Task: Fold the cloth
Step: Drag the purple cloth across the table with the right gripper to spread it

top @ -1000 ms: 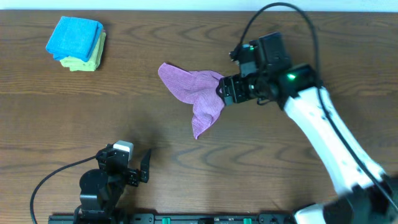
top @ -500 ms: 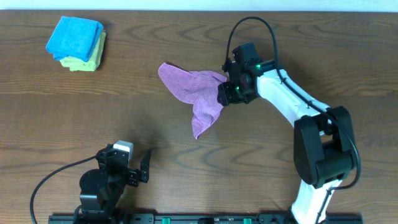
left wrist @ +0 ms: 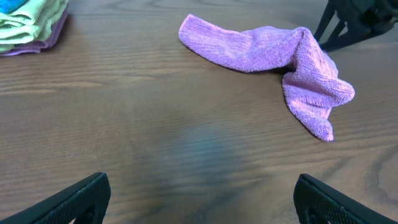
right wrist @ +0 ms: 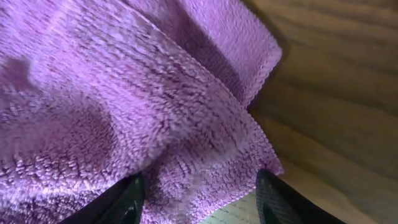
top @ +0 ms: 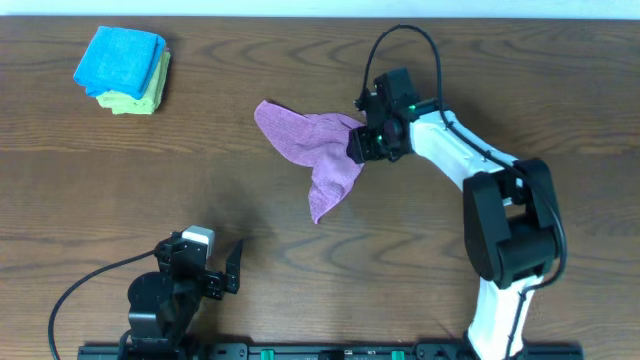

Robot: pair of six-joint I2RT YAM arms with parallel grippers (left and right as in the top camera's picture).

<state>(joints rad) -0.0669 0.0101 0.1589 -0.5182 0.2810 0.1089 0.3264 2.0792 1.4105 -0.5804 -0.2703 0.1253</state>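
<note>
cloth: purple cloth (top: 315, 150) lies crumpled on the table (top: 120, 190), middle of it, a bit to the far side; one flap runs left, another trails toward the near edge
cloth shape: bunched, not flat, folds stacked at its right end
right gripper: right gripper (top: 358, 143) sits low at the cloth's right end, touching it
right gripper state: narrow; wrist view shows fingers (right wrist: 127, 199) part-way in with cloth filling the gap; cannot tell if it is really pinched
left gripper: left gripper (left wrist: 209, 198) is parked at the near left, well apart from the cloth, raised over bare wood
left gripper state: wide, nothing between the fingers
other cloths: blue folded cloth (top: 120, 55) stacked on a yellow-green folded cloth (top: 140, 98), far left corner, well apart from the purple one
</note>
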